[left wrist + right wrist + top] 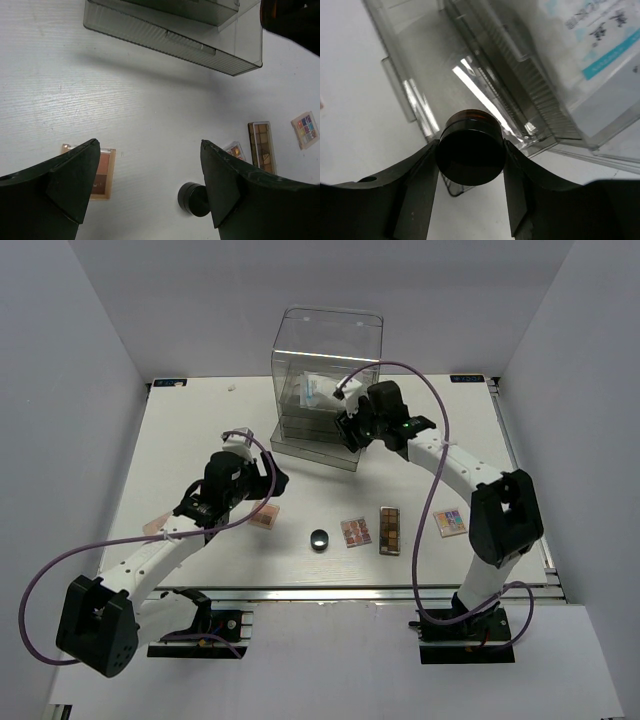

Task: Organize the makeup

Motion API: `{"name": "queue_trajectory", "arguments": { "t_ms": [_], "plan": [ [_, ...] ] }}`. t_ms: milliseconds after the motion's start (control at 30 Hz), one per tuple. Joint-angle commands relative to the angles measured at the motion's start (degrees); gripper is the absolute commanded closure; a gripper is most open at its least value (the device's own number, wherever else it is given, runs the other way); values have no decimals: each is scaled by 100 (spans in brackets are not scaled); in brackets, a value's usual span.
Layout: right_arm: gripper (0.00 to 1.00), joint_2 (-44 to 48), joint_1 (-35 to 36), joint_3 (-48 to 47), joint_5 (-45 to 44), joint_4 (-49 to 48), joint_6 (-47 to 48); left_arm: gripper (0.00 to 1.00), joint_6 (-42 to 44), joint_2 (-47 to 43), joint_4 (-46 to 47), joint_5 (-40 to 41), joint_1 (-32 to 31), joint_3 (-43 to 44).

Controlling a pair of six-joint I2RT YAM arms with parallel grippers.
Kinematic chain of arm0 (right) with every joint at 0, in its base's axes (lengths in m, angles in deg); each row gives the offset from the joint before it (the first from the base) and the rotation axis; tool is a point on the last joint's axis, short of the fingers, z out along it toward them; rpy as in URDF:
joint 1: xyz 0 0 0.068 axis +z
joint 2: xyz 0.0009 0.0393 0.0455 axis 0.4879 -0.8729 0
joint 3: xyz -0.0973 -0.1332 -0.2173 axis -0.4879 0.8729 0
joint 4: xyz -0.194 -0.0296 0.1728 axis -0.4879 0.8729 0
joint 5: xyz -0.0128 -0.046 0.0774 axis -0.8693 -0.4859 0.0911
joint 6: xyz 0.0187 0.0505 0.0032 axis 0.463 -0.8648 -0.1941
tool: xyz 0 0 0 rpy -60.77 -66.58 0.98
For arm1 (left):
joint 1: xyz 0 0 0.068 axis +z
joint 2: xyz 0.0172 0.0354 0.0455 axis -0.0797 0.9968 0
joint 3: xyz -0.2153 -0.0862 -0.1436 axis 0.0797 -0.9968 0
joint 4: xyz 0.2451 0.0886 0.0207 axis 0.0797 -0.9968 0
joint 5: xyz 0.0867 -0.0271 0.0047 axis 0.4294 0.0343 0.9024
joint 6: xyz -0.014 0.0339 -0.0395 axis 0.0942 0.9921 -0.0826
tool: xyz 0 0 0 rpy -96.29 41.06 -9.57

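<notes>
Top view: the right gripper (pixel 350 430) hung over the open drawer (pixel 305 450) of the clear box (pixel 330 340). The left gripper (pixel 270 482) hovered near the brown palette (pixel 263 517).

Left wrist view: the fingers stood spread and empty.

Right wrist view: the fingers clamped the round black pot (pixel 470 150) above the drawer. The step in hand appeared to be placement, and the next move called for lowering the pot and releasing it.

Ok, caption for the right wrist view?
Right tool holding a round black pot over the open drawer of the clear acrylic box.

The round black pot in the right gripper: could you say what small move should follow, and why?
Probably lower it and release: the right gripper clamps the round black pot just over the pulled-out bottom drawer of the clear acrylic box.
</notes>
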Motion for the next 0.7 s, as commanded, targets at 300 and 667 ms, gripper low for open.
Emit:
{"name": "queue_trajectory", "arguments": {
  "t_ms": [300,667],
  "plan": [
    [81,-443,199,-285,-1118,-606,-746,10,7,-344,102,-352,-30,-435],
    [44,-513,199,-224,-1057,-588,-623,14,138,43,146,-749,-100,-427]
  ]
}}
